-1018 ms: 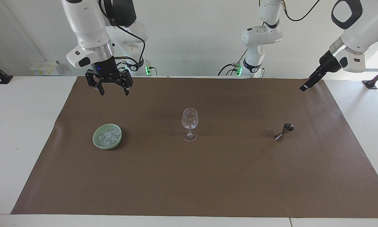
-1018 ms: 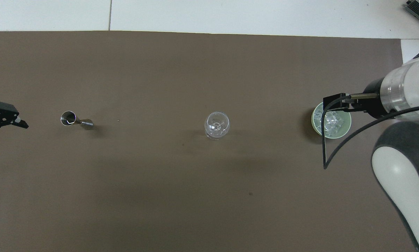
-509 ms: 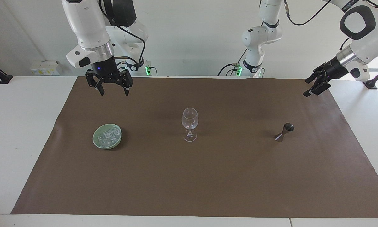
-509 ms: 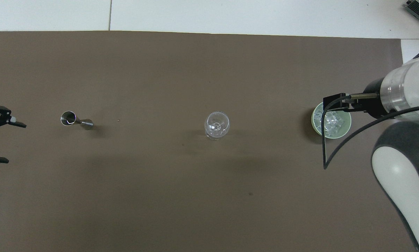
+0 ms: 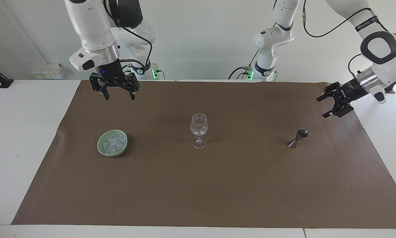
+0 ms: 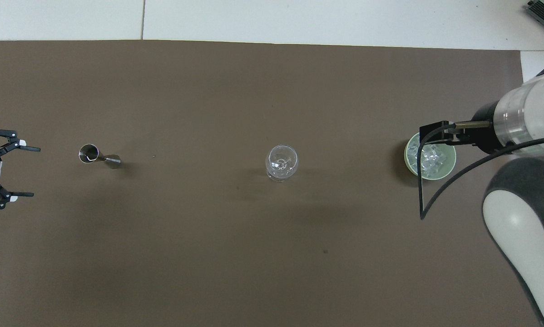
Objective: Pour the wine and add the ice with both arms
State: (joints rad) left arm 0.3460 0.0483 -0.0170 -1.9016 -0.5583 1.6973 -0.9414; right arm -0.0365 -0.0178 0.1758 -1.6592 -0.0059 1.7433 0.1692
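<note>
Left claw [image 5: 325, 106], black, two-fingered and spread apart, hangs empty over the brown paper mat [image 5: 217, 185] on the white table [image 5: 16, 132], near the small steel hourglass-shaped jigger [image 5: 297, 138]. Right claw [image 5: 119, 96], also apart and empty, hangs above the mat. Clear ice cubes [image 5: 113, 142] fill the pale green bowl [image 5: 102, 150]; the clear stemmed wine glass [image 5: 198, 129] stands between bowl and jigger.

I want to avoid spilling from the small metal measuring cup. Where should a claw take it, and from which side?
Grip the measuring cup at its narrow waist, where the two cones meet. It stands upright on the brown mat, so a level approach from the side seems best. The left claw, open over the mat's edge at the left arm's end, looks best placed to come from there.
</note>
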